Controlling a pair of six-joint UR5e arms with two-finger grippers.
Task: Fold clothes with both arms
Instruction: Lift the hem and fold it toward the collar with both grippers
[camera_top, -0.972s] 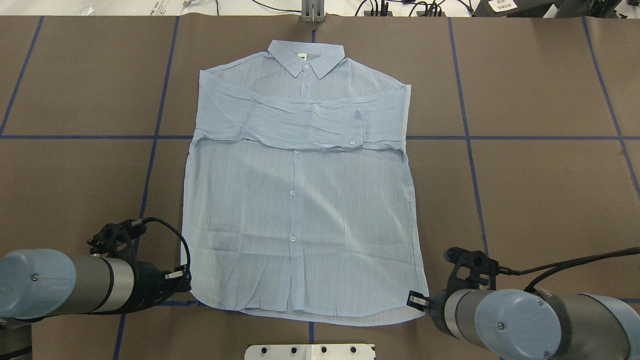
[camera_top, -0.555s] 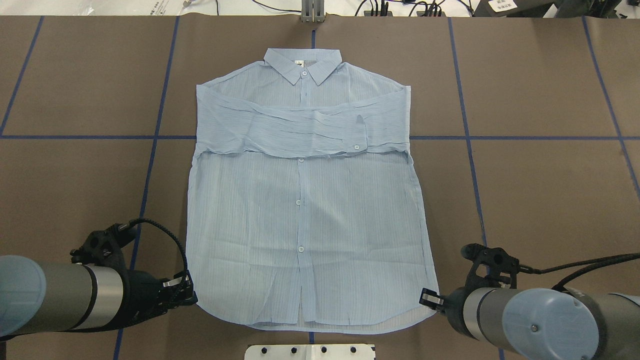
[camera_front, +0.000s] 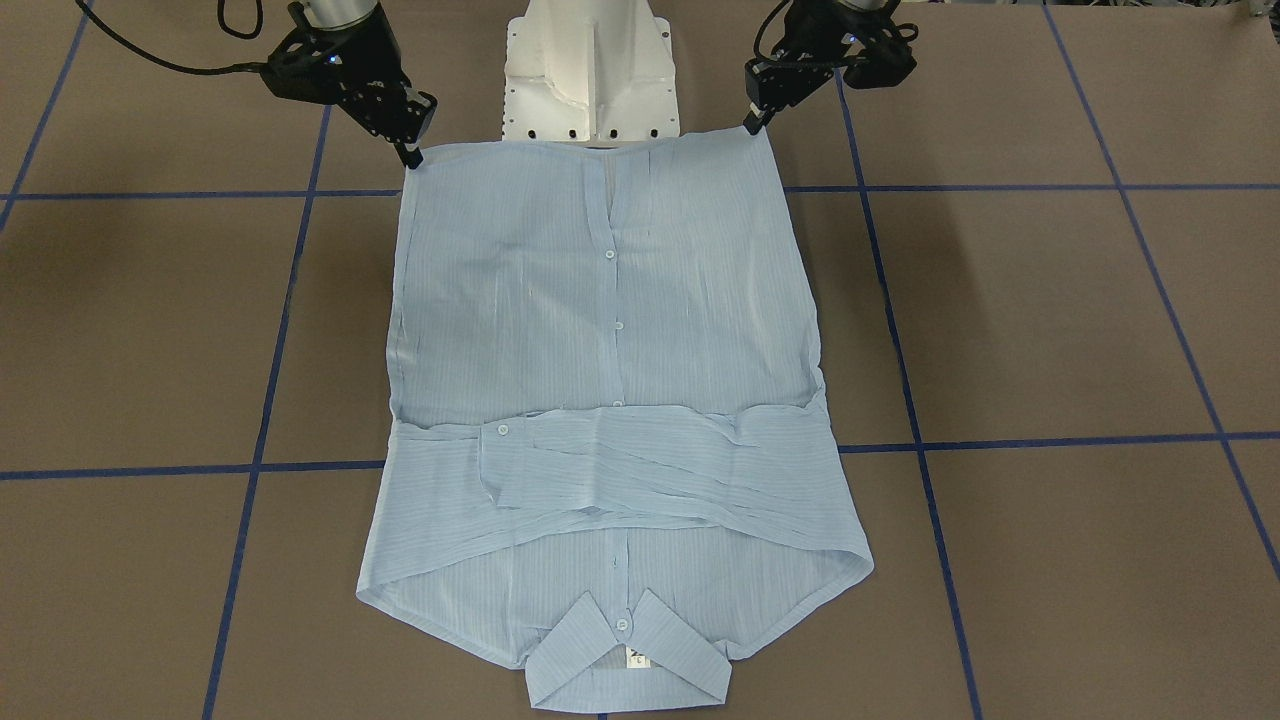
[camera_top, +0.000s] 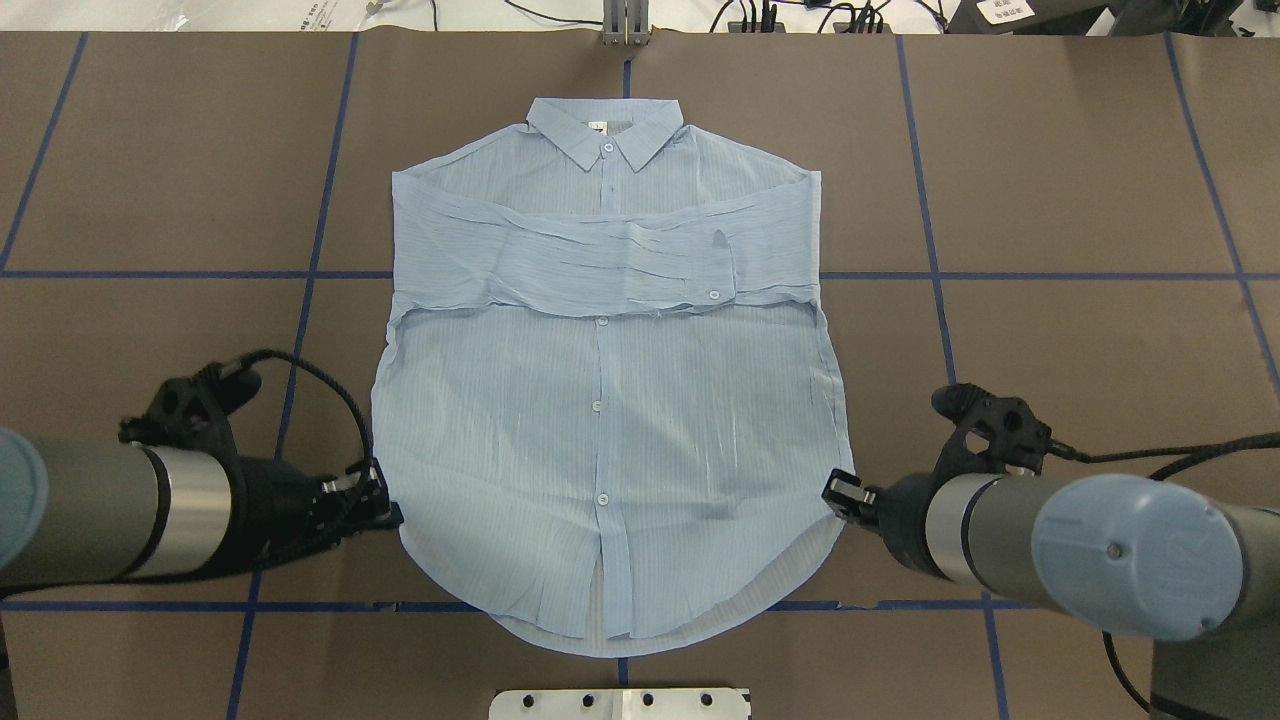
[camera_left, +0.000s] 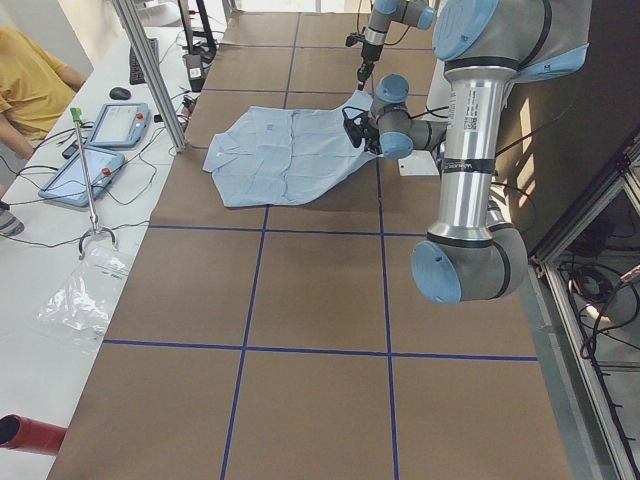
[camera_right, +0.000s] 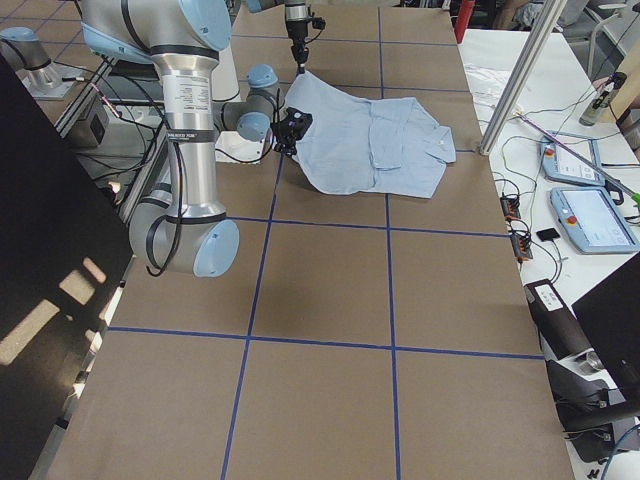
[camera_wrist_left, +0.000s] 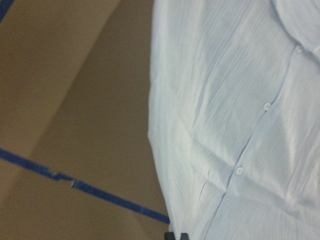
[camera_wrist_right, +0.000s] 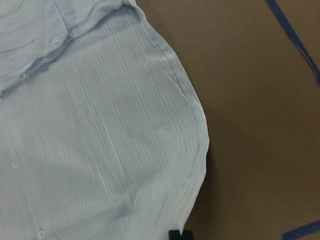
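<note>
A thin pale-blue long-sleeved shirt with fine stripes (camera_top: 600, 420) lies front-up in the middle of the brown worktop (camera_top: 1050, 180). Its collar (camera_top: 605, 125) points away from the robot, and both sleeves (camera_top: 600, 265) are folded across the chest. The black two-finger left gripper (camera_top: 388, 514) has its jaws pinched tight on the hem corner at the robot's left. The black right gripper (camera_top: 832, 489) clamps the opposite hem corner the same way.

From overhead, the hem between them sags in a rounded curve toward the robot. The front-facing view instead shows that edge as a nearly straight line strung from gripper to gripper, just in front of the white pedestal base (camera_front: 590, 70). It also shows the small neck label (camera_front: 637, 657) plainly inside the collar.

The two side views show what neither of those does: the hem end is raised off the worktop while the collar end lies flat.

The wrist views show cloth beside bare worktop. The left one shows small white buttons (camera_wrist_left: 266, 106) along the front opening and the shirt's side edge over the worktop. The right one shows the curved side seam.
</note>
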